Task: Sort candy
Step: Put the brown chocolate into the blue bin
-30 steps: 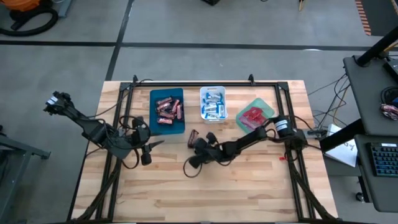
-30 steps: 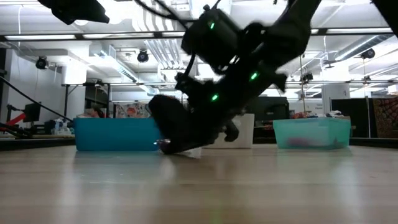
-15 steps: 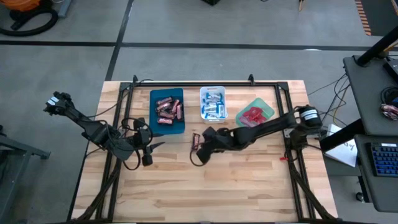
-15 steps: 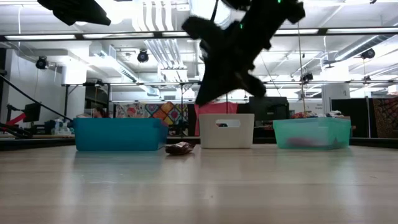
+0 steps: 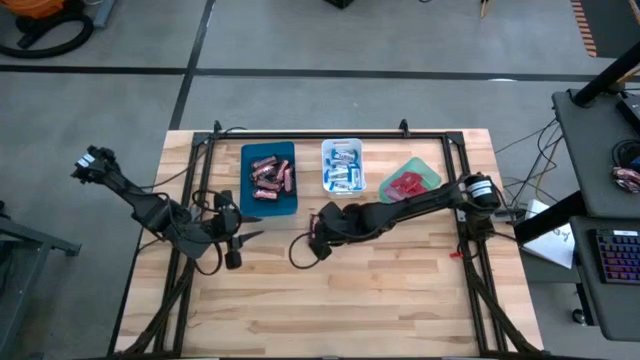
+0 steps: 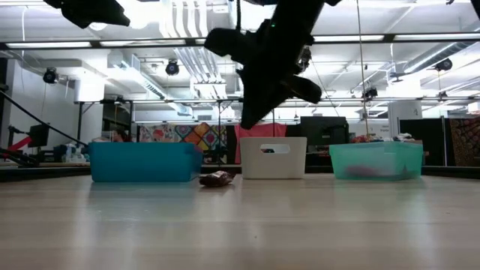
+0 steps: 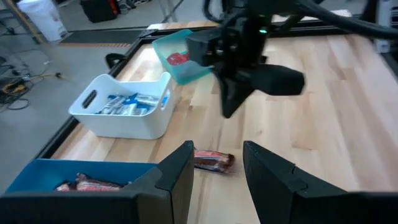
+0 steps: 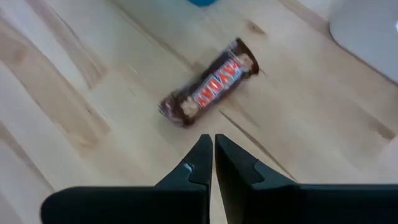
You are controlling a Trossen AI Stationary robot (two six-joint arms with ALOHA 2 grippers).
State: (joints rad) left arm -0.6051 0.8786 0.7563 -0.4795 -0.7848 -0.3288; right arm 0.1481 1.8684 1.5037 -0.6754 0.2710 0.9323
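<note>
My right gripper (image 8: 213, 155), fingers pressed together and empty, hung above a brown candy bar (image 8: 209, 81) lying on the table (image 8: 74, 93).

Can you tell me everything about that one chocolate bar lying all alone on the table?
The chocolate bar is a small piece in a shiny dark brown wrapper with red lettering and crimped ends. It lies flat on the bare wooden table, just in front of the gap between the blue tray and the white bin. Nothing holds or touches it. The right gripper hangs above it with its fingers shut and empty.
</note>
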